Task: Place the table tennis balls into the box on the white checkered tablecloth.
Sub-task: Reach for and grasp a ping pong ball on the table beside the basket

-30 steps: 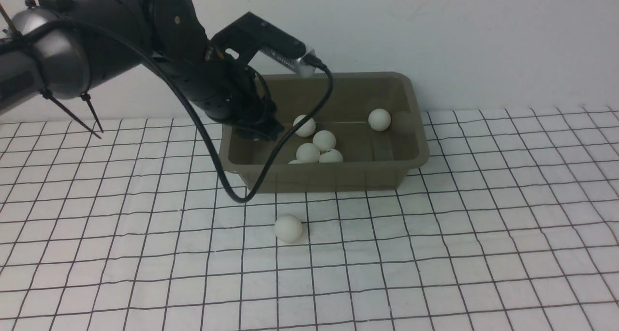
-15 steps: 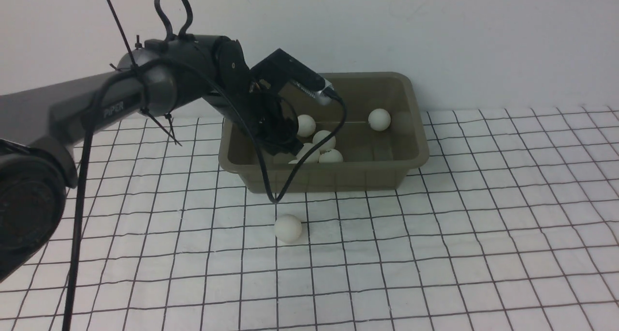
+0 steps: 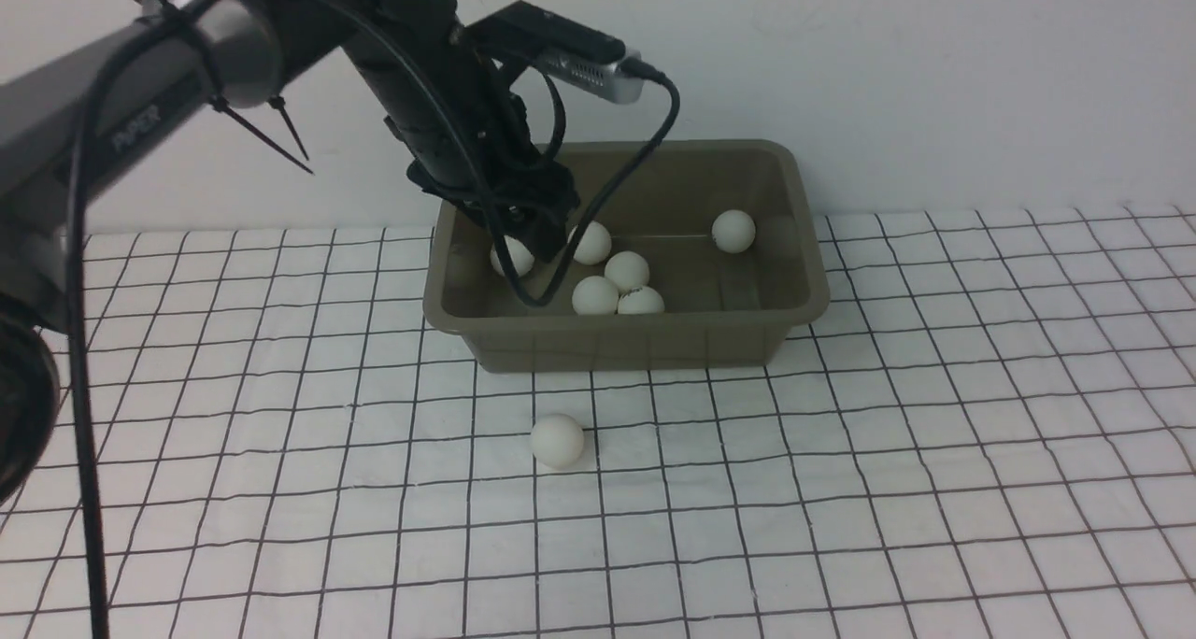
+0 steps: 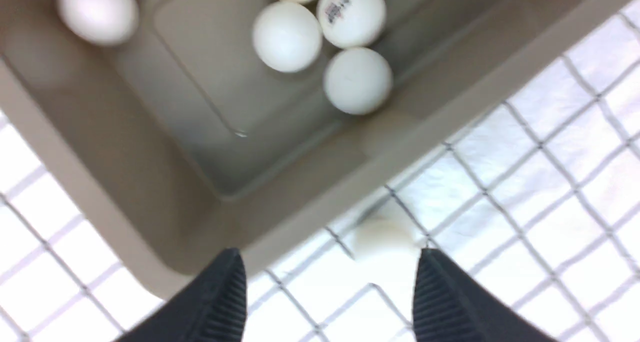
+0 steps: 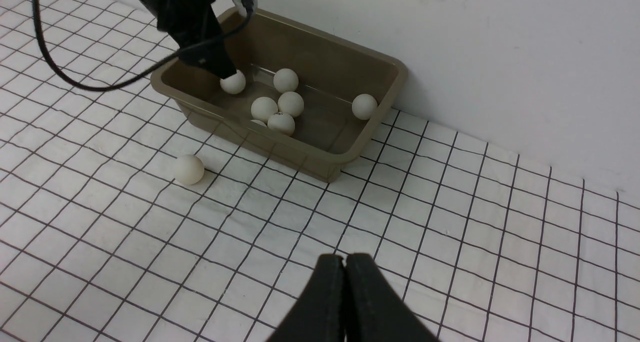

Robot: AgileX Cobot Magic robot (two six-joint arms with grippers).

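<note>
The cloth (image 3: 841, 489) offered open room on three sides of the box (image 3: 654, 345). The left gripper (image 4: 330, 257) hung over the box's near-left corner, jaws wide and empty; the right gripper (image 5: 345, 262) was closed, well apart. At least six balls (image 3: 626, 270) lay inside. Judged step: drop complete. The next move called for clearing the near rim to reach the loose ball (image 3: 557, 440) on the cloth.

balls (image 3: 626, 270): white, clustered in olive box (image 3: 635, 345) | 1 ball (image 3: 557, 440) on tablecloth (image 3: 934, 433), near box

all three views sharing the box (image 3: 626, 345)
front facing it; left wrist looking down close above it; right wrist watching from farther off
</note>
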